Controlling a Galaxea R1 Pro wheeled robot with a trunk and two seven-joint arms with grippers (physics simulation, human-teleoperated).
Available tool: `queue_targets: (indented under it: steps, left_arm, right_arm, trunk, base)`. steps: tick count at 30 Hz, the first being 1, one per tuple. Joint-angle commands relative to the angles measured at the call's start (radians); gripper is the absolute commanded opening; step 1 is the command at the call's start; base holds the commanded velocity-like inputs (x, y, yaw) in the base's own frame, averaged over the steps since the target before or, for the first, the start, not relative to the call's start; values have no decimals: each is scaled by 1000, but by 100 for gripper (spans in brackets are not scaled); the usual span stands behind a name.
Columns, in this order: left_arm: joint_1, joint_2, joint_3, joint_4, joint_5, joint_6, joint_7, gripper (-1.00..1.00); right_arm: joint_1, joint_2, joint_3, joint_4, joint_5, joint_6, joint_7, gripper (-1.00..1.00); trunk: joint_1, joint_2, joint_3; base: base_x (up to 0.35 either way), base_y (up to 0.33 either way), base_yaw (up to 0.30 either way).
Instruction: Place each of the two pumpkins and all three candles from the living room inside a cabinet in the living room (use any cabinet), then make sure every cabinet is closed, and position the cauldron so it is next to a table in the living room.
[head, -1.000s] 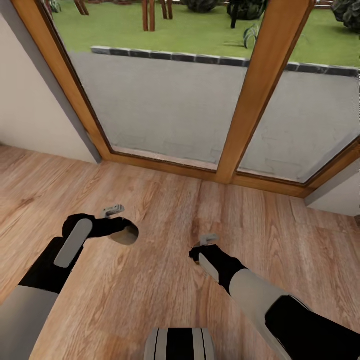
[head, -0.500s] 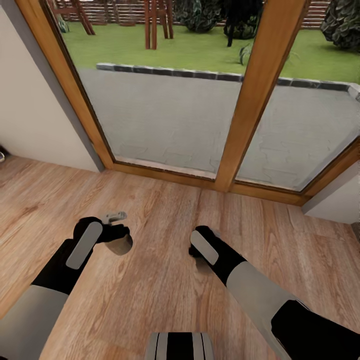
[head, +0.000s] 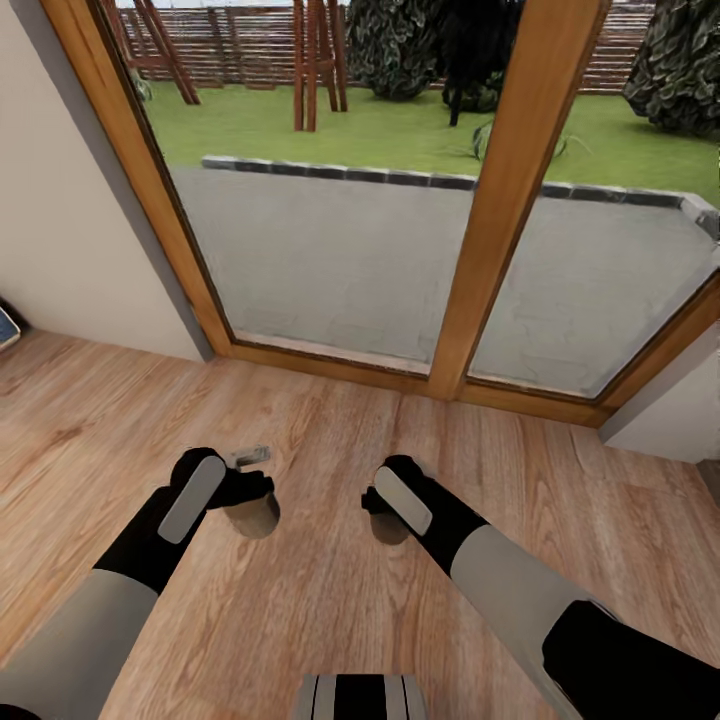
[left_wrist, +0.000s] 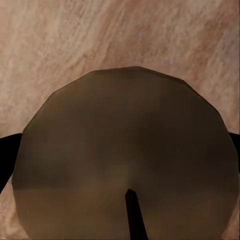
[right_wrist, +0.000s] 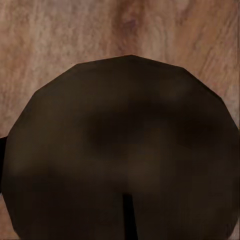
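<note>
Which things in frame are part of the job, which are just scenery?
Job:
- candle in the left gripper
- candle in the right gripper

Scenery:
- wooden floor
- glass door with wooden frame
- patio and garden outside

I am finding no text, label, brand, number or sign to read in any of my feeds.
</note>
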Motion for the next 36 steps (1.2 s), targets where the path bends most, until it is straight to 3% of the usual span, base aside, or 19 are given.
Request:
queue_targets:
  steps: [1, 5, 16, 23, 36]
  left_arm:
    - [-1, -3, -7, 5, 3, 5, 5, -100]
    - [-1, -9, -12, 13, 4, 7, -3, -100]
    - [-1, -10, -5, -25, -6, -1, -1, -100]
    - [-1, -10, -6, -47, -7, -3, -1, -100]
    - [-1, -13, -14, -44, -5, -6, 8, -100]
  right_arm:
    - [-1, 0, 15, 0, -9, -9, -5, -100]
    - [-1, 0, 37, 3, -10, -57, 26, -100]
    - [-1, 0, 44, 12, -6, -71, 57, -100]
    - [-1, 0, 101, 12, -9, -100, 58, -100]
    - [-1, 0, 105, 19, -8, -130, 62, -100]
  trunk:
    - [-1, 0, 3]
    - [-2, 1, 19]
    - [-7, 3, 61]
    - [-10, 5, 88]
    - [-16, 8, 139]
  base:
    - [0, 0, 0]
    - [0, 0, 0]
    - [0, 0, 0]
    - [0, 0, 0]
    - [0, 0, 0]
